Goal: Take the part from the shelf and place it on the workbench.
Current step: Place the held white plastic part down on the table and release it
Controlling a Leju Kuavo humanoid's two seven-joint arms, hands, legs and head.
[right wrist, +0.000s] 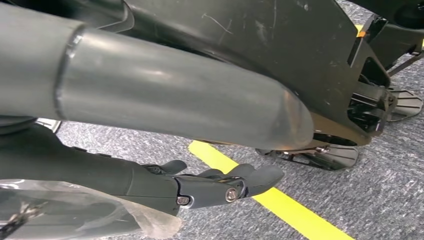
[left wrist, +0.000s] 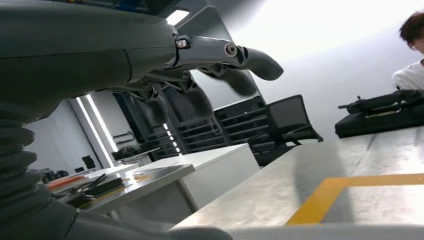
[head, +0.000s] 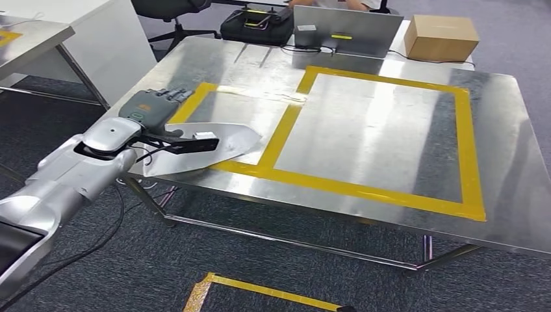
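The part point(head: 230, 144) is a flat silver metal plate with a pointed end. It lies on the left front corner of the steel workbench point(head: 364, 130), its blunt end reaching slightly past the table edge and its tip touching the yellow tape frame point(head: 286, 130). My left hand point(head: 156, 104) hovers just beyond the plate over the table corner, fingers point(left wrist: 250, 57) stretched out and apart with nothing between them. My right hand point(right wrist: 220, 185) hangs over the carpet with loosely extended fingers, holding nothing.
At the back of the workbench stand a grey metal panel point(head: 344, 29), a cardboard box point(head: 442, 36) and a black case point(head: 256, 26). A person point(left wrist: 412, 50) sits behind it. A white table point(head: 78, 39) stands at the left. Yellow tape point(head: 260, 292) marks the floor.
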